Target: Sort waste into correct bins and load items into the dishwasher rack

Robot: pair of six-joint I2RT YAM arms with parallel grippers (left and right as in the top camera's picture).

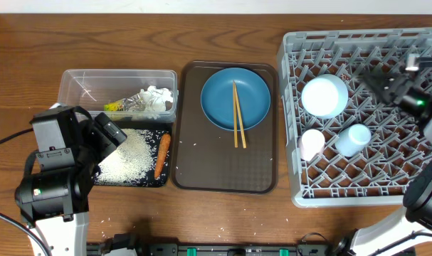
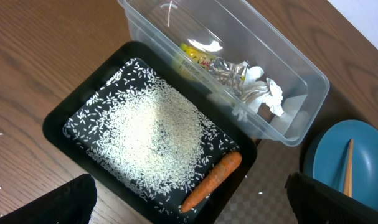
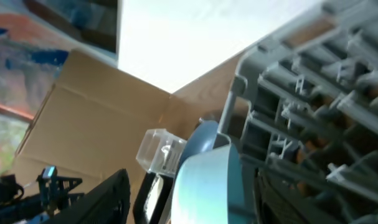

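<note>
Wooden bench (image 1: pixel 201 28), brown grain. Lying directly on it, left to right: clear tub (image 1: pixel 73 89) with black tray (image 1: pixel 134 184) close against its near side, brown serving tray (image 1: pixel 223 167) just beside both. Grey rack (image 1: pixel 365 178) sits at the right end.

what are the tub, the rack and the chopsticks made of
Tub: clear glossy plastic, contents show through its walls.
Rack: matte grey moulded plastic, by its open lattice.
Chopsticks: probably wood or bamboo, by the tan colour.
</note>
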